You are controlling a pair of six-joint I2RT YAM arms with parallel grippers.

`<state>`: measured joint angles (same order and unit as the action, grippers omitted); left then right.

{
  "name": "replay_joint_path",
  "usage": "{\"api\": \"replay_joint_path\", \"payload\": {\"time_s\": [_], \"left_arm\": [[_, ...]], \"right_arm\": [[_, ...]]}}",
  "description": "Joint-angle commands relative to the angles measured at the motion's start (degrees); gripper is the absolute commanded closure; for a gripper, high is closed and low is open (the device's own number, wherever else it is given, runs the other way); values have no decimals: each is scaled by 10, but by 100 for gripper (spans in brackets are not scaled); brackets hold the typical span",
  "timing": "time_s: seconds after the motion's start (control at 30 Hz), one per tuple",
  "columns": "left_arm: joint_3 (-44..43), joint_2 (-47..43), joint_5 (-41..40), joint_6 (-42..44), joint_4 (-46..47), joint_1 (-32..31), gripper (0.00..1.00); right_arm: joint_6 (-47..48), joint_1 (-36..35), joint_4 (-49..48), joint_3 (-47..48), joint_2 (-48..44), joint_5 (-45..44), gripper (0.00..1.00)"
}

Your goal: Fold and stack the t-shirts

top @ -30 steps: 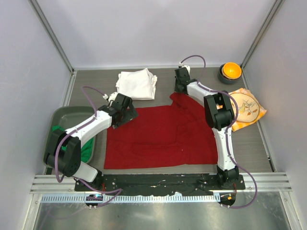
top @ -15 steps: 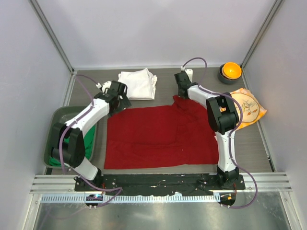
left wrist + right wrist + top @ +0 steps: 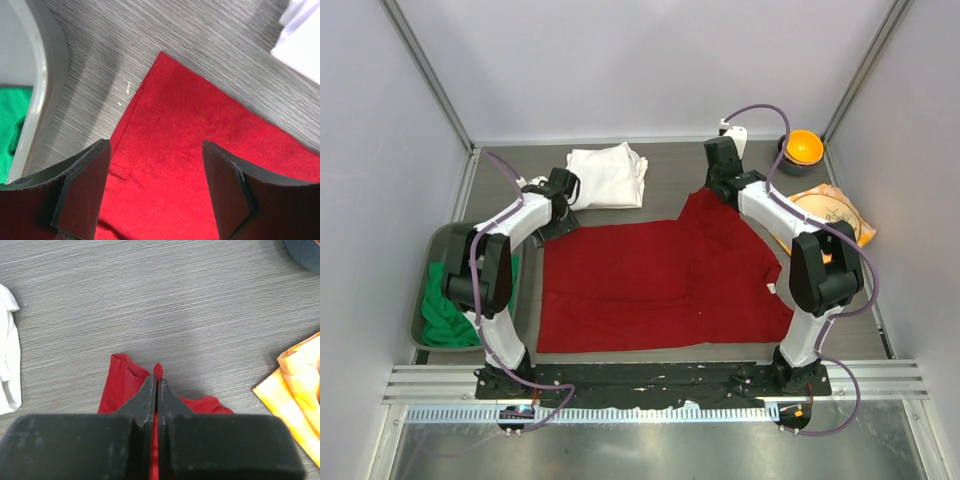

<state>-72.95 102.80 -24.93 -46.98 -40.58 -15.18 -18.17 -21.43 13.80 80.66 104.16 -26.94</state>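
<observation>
Folding step on the red t-shirt (image 3: 660, 285), as far as I can tell. It lies spread mostly flat in the middle of the desk (image 3: 670, 165), and everything else sits around it. The white t-shirt (image 3: 608, 175) is already folded just past its far left corner. The green t-shirt (image 3: 445, 310) is bunched in the grey bin (image 3: 42, 85) off its left side, and the orange patterned cloth (image 3: 835, 225) is off its right side.

Right hand (image 3: 157, 385) is pinched fully shut on a bit of red fabric at the shirt's far edge, over toward the right, where the cloth bunches into a peak. Left hand (image 3: 155, 150) hovers over the shirt's far left corner, fingers spread wide, nothing in them.

So my read is that one side is gripped and the other isn't yet. Next move probably calls for the left hand to drop onto that corner and close on it. Then both can carry the far edge toward the near hem together. Pulling with only one side held would likely drag the shirt crooked.
</observation>
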Motion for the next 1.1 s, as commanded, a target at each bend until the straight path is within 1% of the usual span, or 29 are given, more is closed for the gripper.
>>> {"api": "replay_joint_path", "payload": {"time_s": [0.0, 0.07, 0.1, 0.27, 0.3, 0.33, 0.37, 0.43, 0.73, 1.07], "left_arm": [[-5, 22, -17, 13, 23, 10, 25], [-3, 27, -20, 11, 36, 14, 27], [1, 28, -19, 14, 44, 16, 30], [-9, 45, -24, 22, 60, 29, 41], [-9, 52, -26, 22, 64, 30, 48], [-9, 56, -30, 22, 66, 32, 52], [-7, 57, -33, 22, 75, 36, 55], [-4, 63, -35, 25, 85, 37, 57], [-4, 80, -45, 31, 117, 47, 58], [-9, 74, -44, 42, 136, 52, 55]], "right_arm": [[-2, -2, -19, -20, -39, 0, 99], [-5, -3, -18, -23, -43, 4, 99], [-5, -3, -21, -30, -48, 7, 99], [-8, -5, -24, -44, -60, 11, 99], [-8, -5, -24, -45, -60, 11, 99], [-9, -5, -23, -46, -62, 12, 99], [-9, -5, -23, -47, -63, 14, 99], [-7, -6, -24, -51, -64, 14, 99], [-5, -11, -24, -49, -63, 17, 99], [-4, -12, -23, -45, -55, 20, 99]]}}
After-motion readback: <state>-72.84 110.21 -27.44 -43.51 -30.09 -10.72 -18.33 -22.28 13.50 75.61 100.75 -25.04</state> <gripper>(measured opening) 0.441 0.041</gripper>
